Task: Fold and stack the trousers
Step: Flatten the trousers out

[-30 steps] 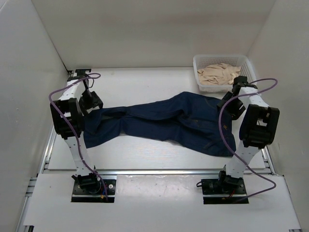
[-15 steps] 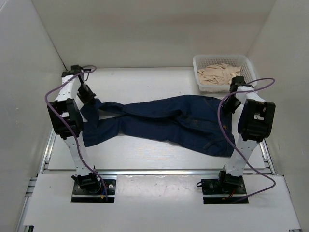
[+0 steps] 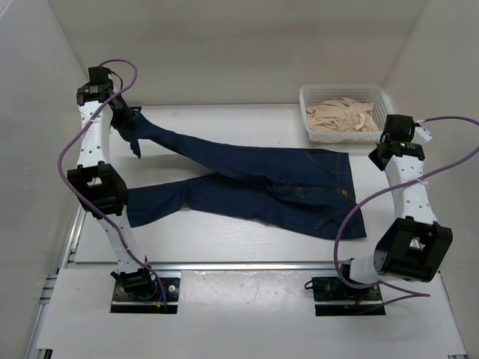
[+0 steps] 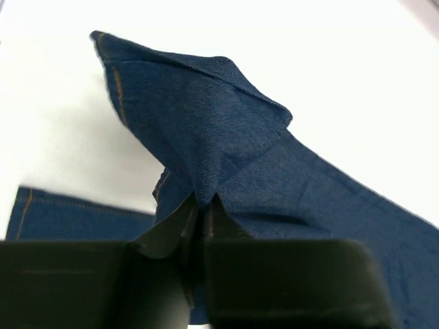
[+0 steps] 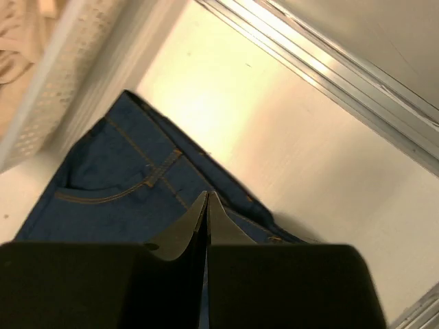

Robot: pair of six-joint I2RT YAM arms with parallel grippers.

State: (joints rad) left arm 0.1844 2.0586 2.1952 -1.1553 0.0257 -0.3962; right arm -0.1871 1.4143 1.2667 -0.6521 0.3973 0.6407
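Nearby, white basket [image 3: 341, 89] holding beige cloth [image 3: 340, 116], probably clothing, beside trousers [image 3: 292, 183]

The left arm [image 3: 94, 146] and right arm [image 3: 413, 187] are slim white links joined by chunky black joint housings. Each rises from a black plate, the left base plate [image 3: 142, 292] at seven o'clock and the right base plate [image 3: 348, 289] at five o'clock of the overhead view. A left purple cable [image 3: 63, 158] and a right purple cable [image 3: 336, 235] loop loosely alongside, and the left end effector [image 4: 199, 212] and right end effector [image 5: 207, 212] have broad black bodies with thin, tapered dark fingers.
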